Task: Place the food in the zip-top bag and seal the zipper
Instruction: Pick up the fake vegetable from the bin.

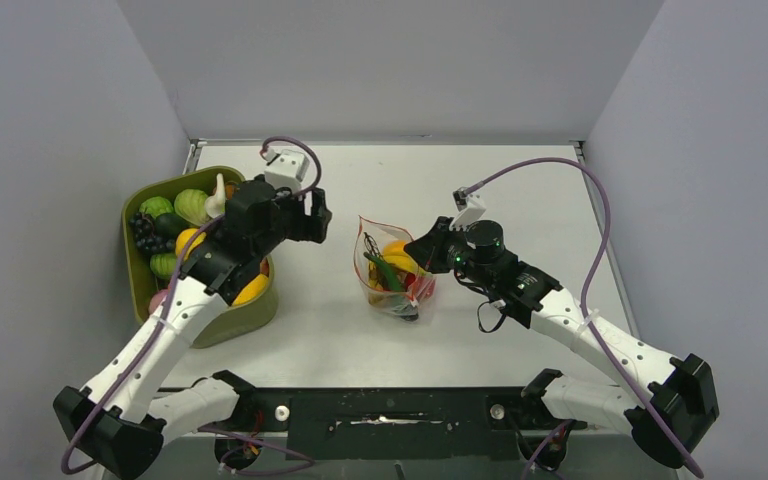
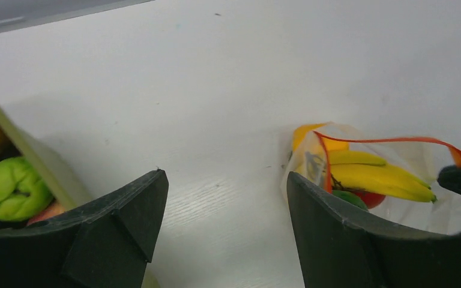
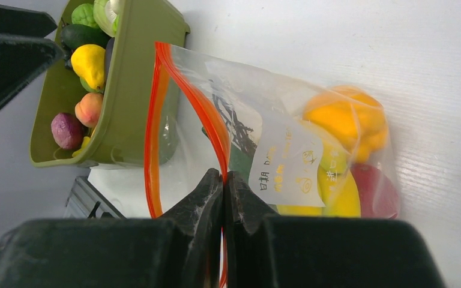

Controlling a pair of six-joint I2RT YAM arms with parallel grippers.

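The clear zip-top bag lies mid-table with its mouth held open. It holds yellow bananas, an orange piece and red and green pieces. My right gripper is shut on the bag's red zipper at one side of the mouth, as the right wrist view shows. My left gripper is open and empty, above the table between the tray and the bag, with bare table between its fingers in the left wrist view. More food fills the tray.
The olive-green tray stands at the left, under my left arm, with several toy fruits and vegetables in it. Its rim shows in the right wrist view and the left wrist view. Grey walls enclose the table on three sides.
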